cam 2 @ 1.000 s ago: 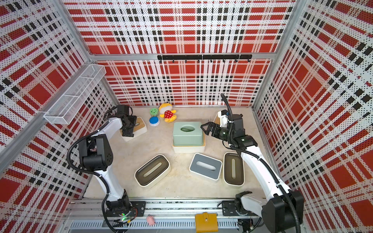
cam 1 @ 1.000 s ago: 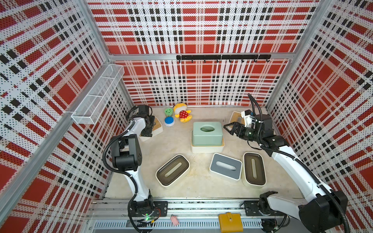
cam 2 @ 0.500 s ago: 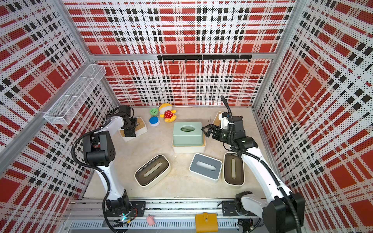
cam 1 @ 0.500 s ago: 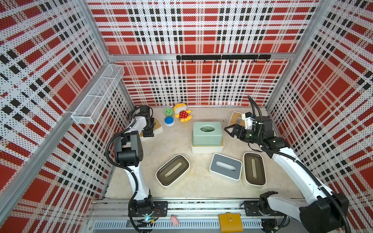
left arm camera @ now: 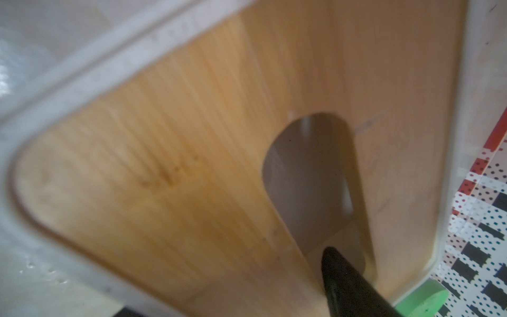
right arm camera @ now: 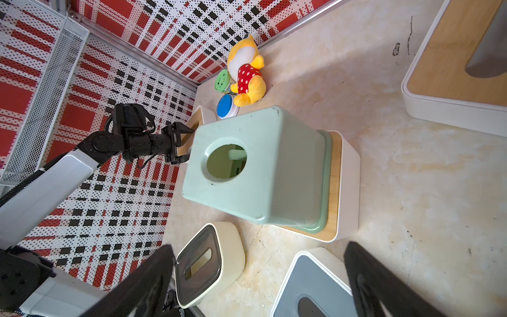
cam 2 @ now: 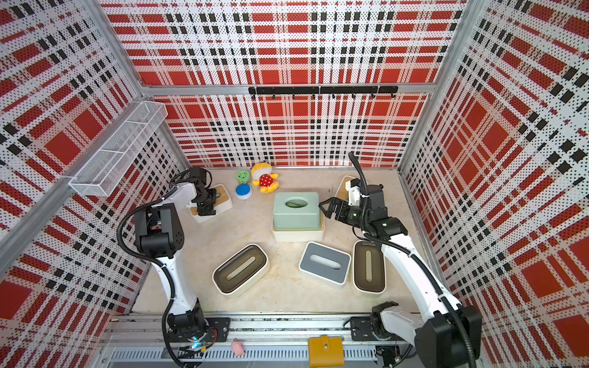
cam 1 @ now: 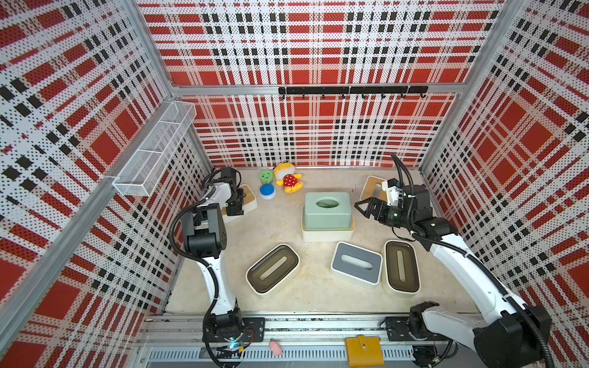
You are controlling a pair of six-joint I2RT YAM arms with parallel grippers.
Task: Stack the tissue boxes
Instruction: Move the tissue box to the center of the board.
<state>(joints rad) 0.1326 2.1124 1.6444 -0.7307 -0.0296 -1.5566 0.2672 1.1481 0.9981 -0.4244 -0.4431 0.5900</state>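
Note:
A pale-green tissue box (cam 1: 327,210) stands on a white bamboo-lidded box (cam 1: 328,235) mid-floor. In front lie a cream box with a dark-brown lid (cam 1: 272,269), a grey-lidded box (cam 1: 356,263) and another dark-lidded box (cam 1: 401,267). One bamboo-lidded box (cam 1: 250,199) sits at the back left, another (cam 1: 371,186) at the back right. My left gripper (cam 1: 236,206) is down on the back-left box; one of its fingers (left arm camera: 345,280) reaches into the lid's slot (left arm camera: 310,178). My right gripper (cam 1: 360,207) hovers open just right of the green box, holding nothing.
A yellow plush toy (cam 1: 288,181), a green disc (cam 1: 266,176) and a blue disc (cam 1: 267,190) lie at the back. A wire basket (cam 1: 153,149) hangs on the left wall, a hook rail (cam 1: 350,90) on the back wall. A yellow wallet (cam 1: 363,350) rests on the front rail.
The left gripper's jaws have drawn closer together over the back-left box's lid. The right arm has barely moved and its gripper stays wide.

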